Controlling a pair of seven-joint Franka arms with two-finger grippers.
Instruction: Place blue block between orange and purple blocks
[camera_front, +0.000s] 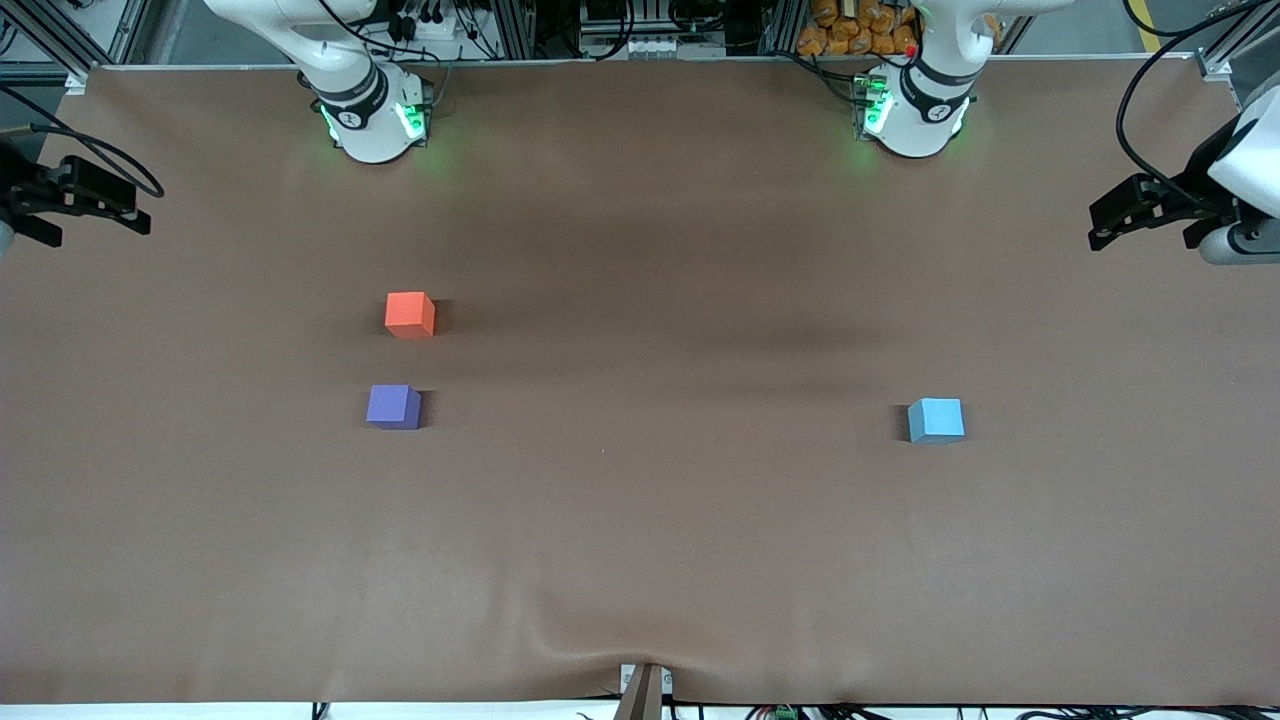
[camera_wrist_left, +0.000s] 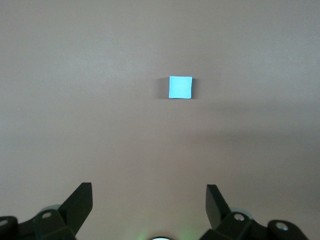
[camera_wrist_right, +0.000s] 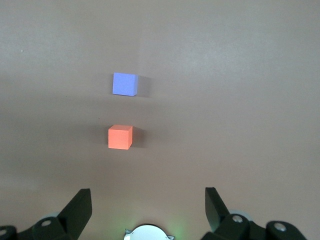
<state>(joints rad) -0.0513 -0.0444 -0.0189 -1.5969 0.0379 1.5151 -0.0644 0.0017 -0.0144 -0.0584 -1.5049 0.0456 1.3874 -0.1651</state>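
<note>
The light sky-blue block (camera_front: 936, 419) sits alone on the brown table toward the left arm's end; it also shows in the left wrist view (camera_wrist_left: 180, 87). The orange-red block (camera_front: 410, 314) and the violet-purple block (camera_front: 393, 406) sit toward the right arm's end with a small gap between them, the purple one nearer the front camera. Both show in the right wrist view, orange (camera_wrist_right: 120, 137) and purple (camera_wrist_right: 124, 83). My left gripper (camera_front: 1100, 227) (camera_wrist_left: 149, 197) is open and empty, up in the air at its end of the table. My right gripper (camera_front: 135, 208) (camera_wrist_right: 148, 200) is open and empty at the other end.
The brown table cover (camera_front: 640, 520) has a wrinkle near the middle of the edge closest to the front camera. The two arm bases (camera_front: 372, 110) (camera_front: 915, 105) stand along the edge farthest from that camera. A small mount (camera_front: 642, 690) pokes up at the near edge.
</note>
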